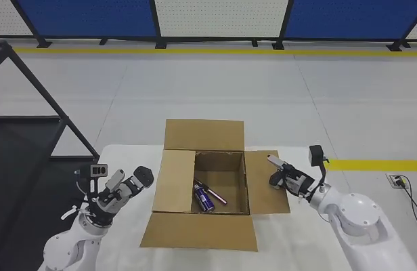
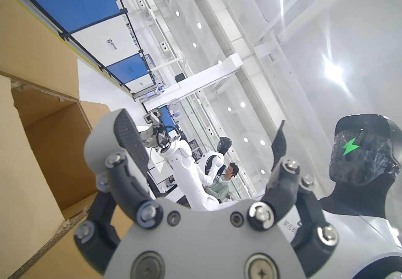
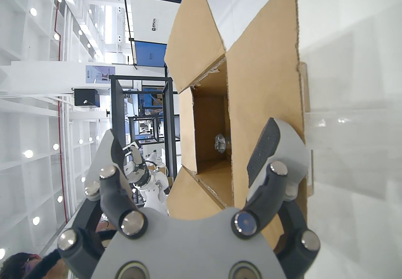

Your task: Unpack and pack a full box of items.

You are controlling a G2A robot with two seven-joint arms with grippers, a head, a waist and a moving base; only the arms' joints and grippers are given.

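Observation:
An open cardboard box stands in the middle of the white table with all its flaps folded out. Inside it lie a dark blue can and a thin pink stick. My left gripper hovers left of the box, open and holding nothing; its fingers are spread wide, with the box beside them. My right gripper is over the box's right flap, open and with nothing in it. The right wrist view looks into the box past its own fingers, and the can's top shows inside.
A black metal rack stands off the table's left end. The table runs on below the box's front flap, its front edge out of view. A yellow line marks the floor to the right.

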